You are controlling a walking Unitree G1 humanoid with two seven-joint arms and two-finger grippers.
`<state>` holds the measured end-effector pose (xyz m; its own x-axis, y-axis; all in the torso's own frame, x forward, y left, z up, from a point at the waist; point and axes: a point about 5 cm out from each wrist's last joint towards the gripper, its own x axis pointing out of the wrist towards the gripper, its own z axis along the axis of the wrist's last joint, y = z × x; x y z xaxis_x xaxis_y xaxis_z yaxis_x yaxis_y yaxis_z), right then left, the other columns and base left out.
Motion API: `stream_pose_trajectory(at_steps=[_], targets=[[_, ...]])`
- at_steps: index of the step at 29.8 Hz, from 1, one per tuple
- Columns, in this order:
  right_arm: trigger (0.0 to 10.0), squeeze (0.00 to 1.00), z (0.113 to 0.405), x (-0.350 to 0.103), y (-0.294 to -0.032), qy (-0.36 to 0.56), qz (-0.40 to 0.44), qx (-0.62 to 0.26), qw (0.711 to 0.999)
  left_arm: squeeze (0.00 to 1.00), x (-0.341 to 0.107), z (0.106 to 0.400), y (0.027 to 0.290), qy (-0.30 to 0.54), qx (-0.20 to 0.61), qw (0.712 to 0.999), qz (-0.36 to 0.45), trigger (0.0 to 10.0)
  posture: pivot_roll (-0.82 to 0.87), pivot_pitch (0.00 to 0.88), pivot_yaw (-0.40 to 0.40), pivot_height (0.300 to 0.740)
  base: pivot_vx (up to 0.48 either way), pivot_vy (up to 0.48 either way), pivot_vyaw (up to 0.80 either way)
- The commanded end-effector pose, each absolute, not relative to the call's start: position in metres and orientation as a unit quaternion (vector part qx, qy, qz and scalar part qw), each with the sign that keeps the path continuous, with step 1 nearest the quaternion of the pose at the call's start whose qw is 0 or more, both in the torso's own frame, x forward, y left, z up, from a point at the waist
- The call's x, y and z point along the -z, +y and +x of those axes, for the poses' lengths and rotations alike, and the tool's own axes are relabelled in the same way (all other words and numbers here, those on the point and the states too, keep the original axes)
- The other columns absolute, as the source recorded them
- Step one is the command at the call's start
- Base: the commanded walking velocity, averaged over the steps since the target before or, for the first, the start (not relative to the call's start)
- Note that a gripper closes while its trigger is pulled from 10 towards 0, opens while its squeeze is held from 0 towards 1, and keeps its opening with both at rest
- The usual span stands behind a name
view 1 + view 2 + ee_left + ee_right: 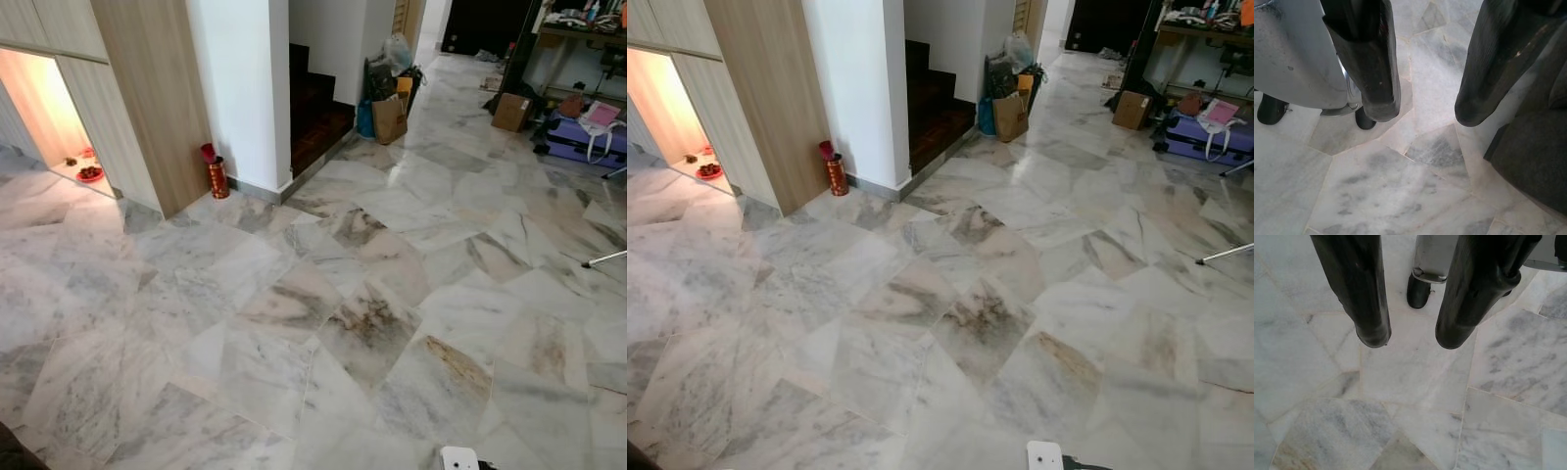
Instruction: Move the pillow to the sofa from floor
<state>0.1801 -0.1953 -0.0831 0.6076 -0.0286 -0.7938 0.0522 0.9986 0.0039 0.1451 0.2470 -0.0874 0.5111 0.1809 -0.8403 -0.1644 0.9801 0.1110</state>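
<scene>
Grey-veined white marble floor tiles [323, 323]: polished, glossy, reflective. Pale wood-grain cabinet panel [147, 88]: matt laminate look. White pillar wall [240, 78]: smooth painted. Red cylindrical canister [217, 177]: shiny. Brown paper bag [389, 119]: matt. Brown cardboard box [511, 112]: dull. Black gripper fingers [1376, 68]: matt, faintly ribbed, scuffed.

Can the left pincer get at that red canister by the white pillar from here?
Probably not. The left pincer hangs open over bare marble floor; the red canister stands far ahead by the white pillar.
</scene>
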Motion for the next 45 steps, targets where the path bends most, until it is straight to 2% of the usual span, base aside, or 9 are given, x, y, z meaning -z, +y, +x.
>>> stream_pose_trajectory(at_steps=[1,5,35,36,39,45], targets=[[10.0,0.00,0.204,0.068,-0.222,0.474,0.008,0.027,0.880,0.00,0.098,0.111,0.252,0.525,-0.112,0.843,0.029,10.0,0.00,0.000,0.002,0.740,0.000,0.000,0.00],[10.0,0.00,0.210,0.065,-0.222,0.469,0.001,0.023,0.883,0.00,0.101,0.104,0.248,0.542,-0.097,0.835,0.024,10.0,0.00,0.000,0.005,0.740,0.000,0.000,0.00],[10.0,0.00,0.212,0.064,-0.222,0.466,0.000,0.024,0.884,0.00,0.102,0.103,0.247,0.543,-0.098,0.834,0.011,10.0,0.00,0.000,0.006,0.740,0.000,0.000,0.00],[10.0,0.00,0.221,0.060,-0.216,0.459,0.023,0.030,0.888,0.00,0.097,0.117,0.248,0.524,-0.100,0.846,0.010,10.0,0.01,0.056,0.022,0.740,0.000,0.000,0.00],[10.0,0.00,0.233,0.055,-0.206,0.448,0.060,0.037,0.891,0.00,0.089,0.141,0.248,0.492,-0.102,0.864,0.019,10.0,0.01,0.057,0.023,0.740,0.000,0.000,0.00],[10.0,0.00,0.233,0.055,-0.205,0.450,0.061,0.038,0.890,0.00,0.090,0.147,0.236,0.486,-0.094,0.868,0.022,10.0,0.01,0.057,0.026,0.740,0.000,0.000,0.00]])
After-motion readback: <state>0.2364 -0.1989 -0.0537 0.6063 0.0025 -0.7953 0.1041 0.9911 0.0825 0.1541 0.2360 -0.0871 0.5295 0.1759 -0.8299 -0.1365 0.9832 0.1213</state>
